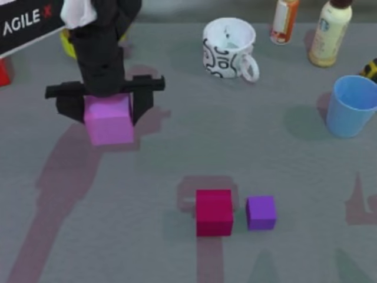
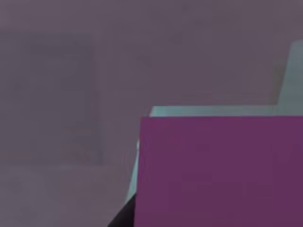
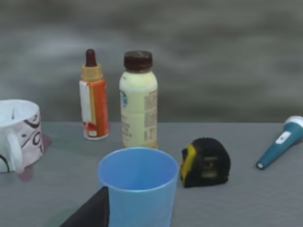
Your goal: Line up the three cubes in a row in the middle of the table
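The left gripper (image 1: 108, 97) stands over the pink cube (image 1: 109, 119) at the 10 o'clock part of the table (image 1: 283, 177). Its fingers flank the cube on two opposite side faces and appear closed on it. The lower right part of the left wrist view is filled by one flat face of this cube (image 2: 220, 172).

The magenta cube (image 1: 214, 212) and the purple cube (image 1: 261, 212) sit near the 6 o'clock edge, side by side and just apart, the purple one at 3 o'clock of the magenta one.

Handling, as judged:
- The pink cube looks rigid, matte and light; flat parallel faces should give a secure pinch.
- Hold at mid-height on opposite faces, square to them, to prevent twisting.
- The free slot lies at 9 o'clock of the magenta cube.

The right gripper is outside the top view. Whether its fingers are open cannot be determined. Its wrist view shows a blue cup (image 3: 137, 187).
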